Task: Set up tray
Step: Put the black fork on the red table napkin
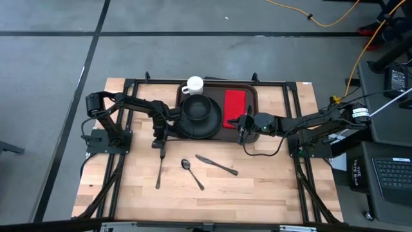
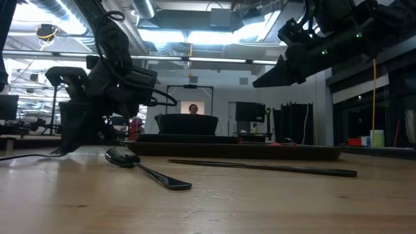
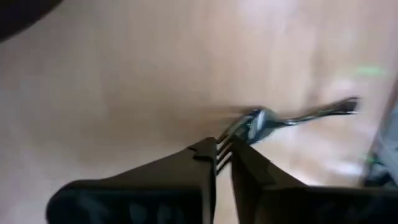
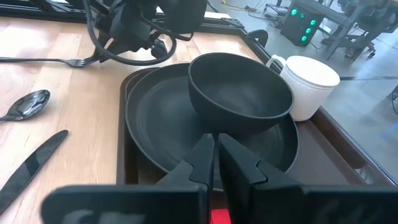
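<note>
The dark brown tray [image 1: 250,90] sits at the table's far middle. It carries a black plate [image 1: 187,129] with a black bowl [image 1: 198,109] on it, a white mug [image 1: 193,84] and a red napkin [image 1: 234,108]. A fork [image 1: 158,171], a spoon [image 1: 192,173] and a knife [image 1: 217,165] lie flat on the wood nearer the front edge. My left gripper [image 1: 159,146] is down at the fork's far end and shut on it. My right gripper [image 1: 243,133] hovers shut over the near end of the napkin, with nothing between its fingers [image 4: 202,158]. My left gripper pinches the fork's tine end [image 3: 226,144] between its two fingertips. The fingers slant down at it from the far side. The fork lies on the table, and its handle [image 3: 323,111] runs away from the fingers toward the near edge.
Bare wood lies along the near edge and at both sides of the cutlery. The black arm frames [image 1: 116,187] run along the table's left and right edges. Beyond the table stand desks and monitors, with a person [image 2: 192,109] far back.
</note>
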{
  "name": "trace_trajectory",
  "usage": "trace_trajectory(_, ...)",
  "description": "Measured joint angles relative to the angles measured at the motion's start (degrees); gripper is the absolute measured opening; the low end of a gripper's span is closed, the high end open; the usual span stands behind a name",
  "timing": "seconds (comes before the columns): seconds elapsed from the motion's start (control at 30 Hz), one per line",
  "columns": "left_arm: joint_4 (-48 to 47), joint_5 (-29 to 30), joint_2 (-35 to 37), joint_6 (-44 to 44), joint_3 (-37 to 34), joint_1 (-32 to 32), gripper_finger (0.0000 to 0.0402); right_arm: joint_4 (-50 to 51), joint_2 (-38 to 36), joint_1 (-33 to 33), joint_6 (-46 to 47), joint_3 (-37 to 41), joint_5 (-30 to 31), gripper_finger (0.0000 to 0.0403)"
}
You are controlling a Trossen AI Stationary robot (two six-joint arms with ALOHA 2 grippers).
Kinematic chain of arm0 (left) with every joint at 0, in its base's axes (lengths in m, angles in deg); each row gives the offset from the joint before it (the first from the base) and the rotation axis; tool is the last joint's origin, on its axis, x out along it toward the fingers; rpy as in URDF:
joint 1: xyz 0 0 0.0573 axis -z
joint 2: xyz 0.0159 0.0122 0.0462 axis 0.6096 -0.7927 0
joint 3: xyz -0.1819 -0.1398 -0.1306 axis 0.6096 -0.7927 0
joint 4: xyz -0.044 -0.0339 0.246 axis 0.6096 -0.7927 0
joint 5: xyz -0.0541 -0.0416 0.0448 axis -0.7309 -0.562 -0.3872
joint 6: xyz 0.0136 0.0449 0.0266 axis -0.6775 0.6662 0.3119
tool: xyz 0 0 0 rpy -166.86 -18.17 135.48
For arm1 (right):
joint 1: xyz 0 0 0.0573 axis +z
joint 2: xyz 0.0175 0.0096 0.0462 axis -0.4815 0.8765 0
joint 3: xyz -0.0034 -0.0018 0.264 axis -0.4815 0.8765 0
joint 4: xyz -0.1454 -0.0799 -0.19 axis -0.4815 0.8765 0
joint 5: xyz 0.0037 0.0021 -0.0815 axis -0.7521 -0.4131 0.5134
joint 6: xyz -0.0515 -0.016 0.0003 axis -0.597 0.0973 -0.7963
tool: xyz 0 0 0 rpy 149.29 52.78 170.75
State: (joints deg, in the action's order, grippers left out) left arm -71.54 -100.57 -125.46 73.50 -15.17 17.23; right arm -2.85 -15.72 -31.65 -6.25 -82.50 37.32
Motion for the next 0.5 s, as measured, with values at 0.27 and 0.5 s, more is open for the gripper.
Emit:
trace_trajectory(0.27, -0.1, -2.1, 0.1, -1.0, 0.0, -0.1, 0.0006, -0.4, 0.0, 0.0, 0.0, 0.0, 0.0, 0.0029)
trace_trajectory(0.5, -5.0, -1.1, 2.7, -2.1, 2.7, -0.1, 0.0003, -0.7, 0.0, 0.0, -0.2, 0.0, 0.0, 0.0029)
